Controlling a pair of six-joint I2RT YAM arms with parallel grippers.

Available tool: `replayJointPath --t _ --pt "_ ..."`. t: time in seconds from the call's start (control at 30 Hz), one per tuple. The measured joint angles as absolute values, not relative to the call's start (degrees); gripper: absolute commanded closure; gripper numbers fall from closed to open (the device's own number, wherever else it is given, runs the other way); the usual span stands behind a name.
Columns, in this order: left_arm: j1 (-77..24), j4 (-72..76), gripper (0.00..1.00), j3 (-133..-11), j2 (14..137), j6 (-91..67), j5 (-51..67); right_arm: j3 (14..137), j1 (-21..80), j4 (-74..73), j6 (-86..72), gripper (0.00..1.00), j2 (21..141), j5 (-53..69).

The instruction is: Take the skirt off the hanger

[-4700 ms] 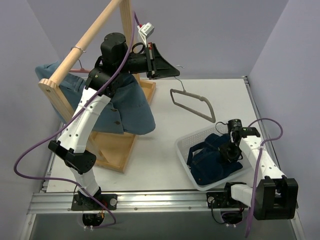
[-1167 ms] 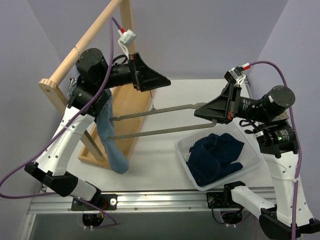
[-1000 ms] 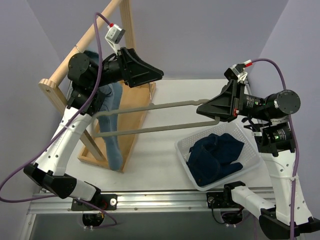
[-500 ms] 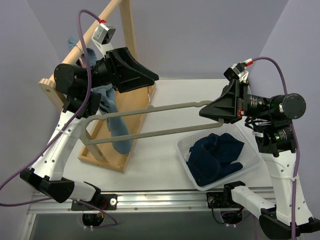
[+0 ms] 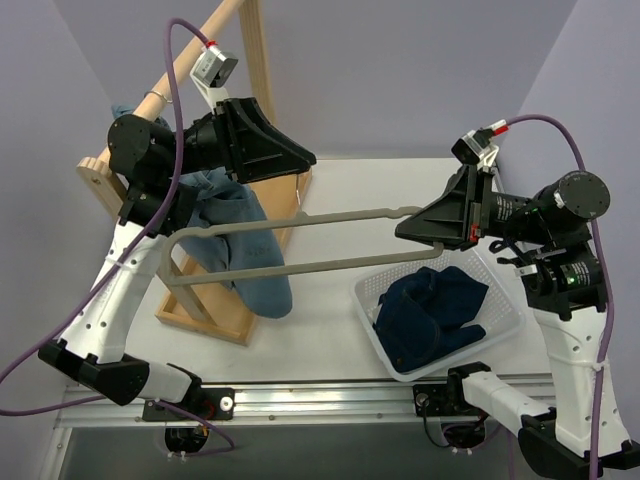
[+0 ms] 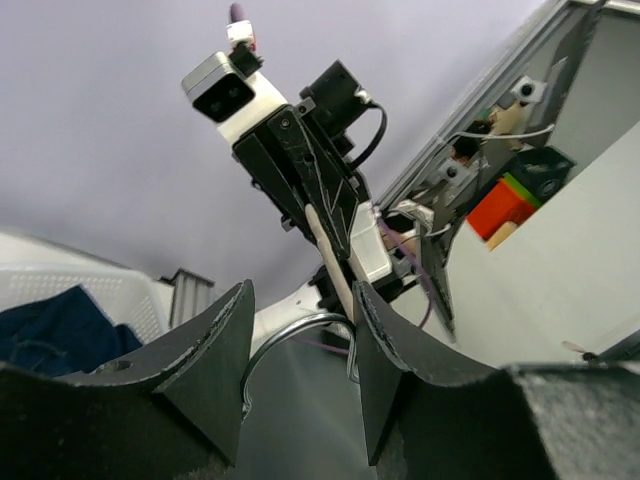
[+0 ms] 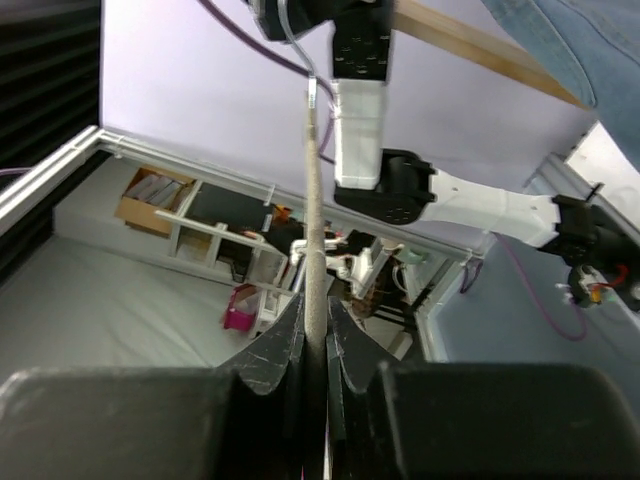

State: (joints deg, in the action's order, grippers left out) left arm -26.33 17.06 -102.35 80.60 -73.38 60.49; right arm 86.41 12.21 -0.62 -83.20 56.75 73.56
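step: handling the empty hanger (image 5: 340, 214) with both grippers
how to do it well: hold the right gripper (image 5: 430, 222) steady with the hanger level, and keep the left gripper (image 5: 305, 156) at the hook rather than the frame, i judge
right fingers (image 7: 275, 350): clenched on the hanger's frame
left fingers (image 6: 215, 350): spread apart, the hanger's metal hook between them
skirt: lying in the white basket, off the hanger

text: none legible | labels/brands: none — background shelf items perhaps printed, too blurred
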Motion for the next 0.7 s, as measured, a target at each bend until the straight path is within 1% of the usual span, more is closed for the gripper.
replayJointPath --t 0.13,0.23,0.3,0.43,0.57,0.6,0.63,0.67,0.7 --pt "-25.96 2.46 0.98 -108.99 81.3 -65.49 60.25 89.62 12.27 -14.9 -70.02 1.0 58.48 71.48" --pt "-25.12 -3.86 0.98 -111.2 81.34 -62.3 59.77 95.24 12.53 -26.87 -57.6 1.0 61.58 69.67" --pt "-24.49 -7.33 0.98 -111.53 81.38 -60.66 59.22 97.27 12.53 -31.97 -51.77 1.0 62.72 68.6" --pt "-24.27 -13.56 0.98 -111.63 81.93 -58.67 58.65 96.86 12.53 -36.25 -45.12 1.0 62.76 66.52" --pt "-24.25 -17.04 0.98 -111.63 82.41 -57.49 58.43 93.12 12.53 -35.7 -44.42 1.0 61.43 65.71" --pt "-24.25 -17.56 0.95 -111.63 82.41 -57.3 58.37 92.75 12.53 -35.57 -44.4 1.0 61.3 65.58" --pt "-24.25 -17.93 0.84 -111.63 82.41 -57.1 58.26 92.71 12.53 -35.48 -44.29 1.0 61.25 65.49" --pt "-24.25 -18.06 0.65 -111.63 82.41 -56.71 58.17 92.71 12.53 -35.27 -44.03 1.0 61.25 65.49" --pt "-24.25 -18.13 0.19 -111.63 82.41 -56.21 58.02 92.71 12.53 -35.09 -43.75 1.0 61.21 65.49"
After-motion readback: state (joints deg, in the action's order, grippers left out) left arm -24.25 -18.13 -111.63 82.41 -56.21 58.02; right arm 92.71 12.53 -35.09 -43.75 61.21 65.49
